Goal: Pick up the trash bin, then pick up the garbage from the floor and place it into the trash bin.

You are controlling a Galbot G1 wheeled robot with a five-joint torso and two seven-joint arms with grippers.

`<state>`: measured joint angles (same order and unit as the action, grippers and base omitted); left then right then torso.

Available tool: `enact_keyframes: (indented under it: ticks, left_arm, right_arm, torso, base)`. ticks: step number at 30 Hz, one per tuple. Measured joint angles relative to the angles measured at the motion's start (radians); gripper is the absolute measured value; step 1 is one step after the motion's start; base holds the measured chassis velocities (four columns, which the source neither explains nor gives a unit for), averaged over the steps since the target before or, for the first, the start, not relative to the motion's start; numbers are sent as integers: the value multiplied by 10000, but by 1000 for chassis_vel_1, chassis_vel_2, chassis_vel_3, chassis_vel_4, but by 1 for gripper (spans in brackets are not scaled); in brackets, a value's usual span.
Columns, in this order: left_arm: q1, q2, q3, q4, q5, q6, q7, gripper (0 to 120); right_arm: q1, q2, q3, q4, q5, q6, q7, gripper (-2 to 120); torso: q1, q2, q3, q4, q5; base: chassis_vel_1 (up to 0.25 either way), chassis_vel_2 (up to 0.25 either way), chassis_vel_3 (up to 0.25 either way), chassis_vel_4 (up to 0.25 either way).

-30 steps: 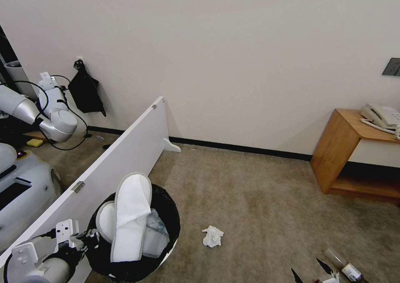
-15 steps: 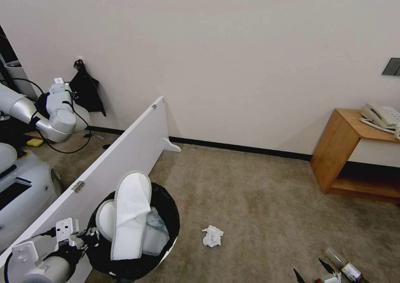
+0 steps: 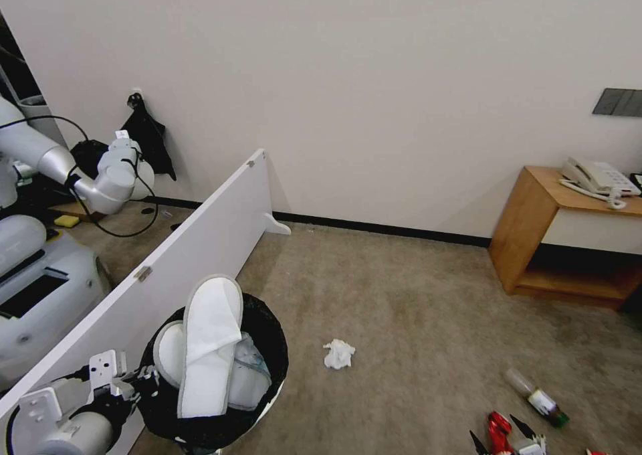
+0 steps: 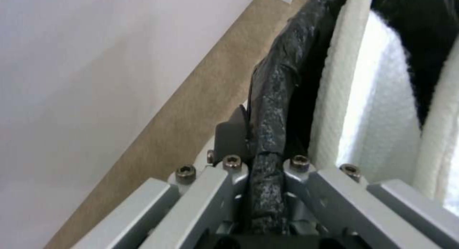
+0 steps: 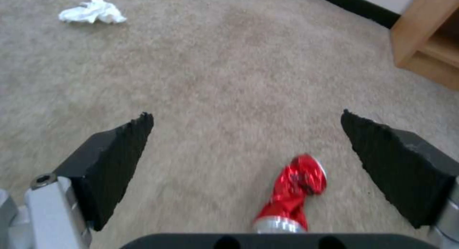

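The trash bin point(image 3: 264, 365), lined with a black bag, hangs at the lower left in the head view with two white slippers point(image 3: 210, 341) standing in it. My left gripper point(image 3: 137, 381) is shut on its rim; the left wrist view shows the bag-covered rim point(image 4: 272, 109) pinched in the left gripper point(image 4: 265, 163), beside a slipper point(image 4: 368, 109). On the carpet lie a crumpled tissue point(image 3: 339, 353), a clear bottle point(image 3: 537, 396) and a crushed red can point(image 3: 495, 423). My right gripper point(image 5: 246, 115) hangs open just above the can point(image 5: 292, 191), with the tissue point(image 5: 93, 12) farther off.
A long white partition board point(image 3: 200, 241) stands on the left, close to the bin. Behind it are another white robot's arm point(image 3: 100, 174) and body. A wooden side table point(image 3: 535, 221) with a phone stands against the wall on the right. Open carpet lies between.
The camera has shifted, so the bottle and tissue sit higher in the picture and the red can has come into view. The arm behind the partition has moved. The bin stays held.
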<state>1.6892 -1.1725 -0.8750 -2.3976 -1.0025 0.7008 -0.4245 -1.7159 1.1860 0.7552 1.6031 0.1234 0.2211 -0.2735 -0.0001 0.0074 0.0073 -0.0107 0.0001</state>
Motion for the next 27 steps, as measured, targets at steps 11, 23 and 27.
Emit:
enact_keyframes:
  ticks: [11,23,27]
  left_arm:
    - [13,4,0,-6,-1,0,0,2]
    - [23,-1,1,-32,0,6,1,2]
    - [18,3,17,-71,8,17,-24,2]
  right_arm:
    - [108,12,-36,-136,0,175,-126,100]
    - [649,93,-354,-548,750,-222,252,100]
    - [1141,223,-634,-937,1205,-816,733,100]
  torso:
    - [0,0,0,-1,-3]
    - [1,0,3,-2,-3]
    - [1,0,3,-2,-1]
  base:
    - [109,-105,-109,107]
    - [0,0,0,0]
    - [0,0,0,0]
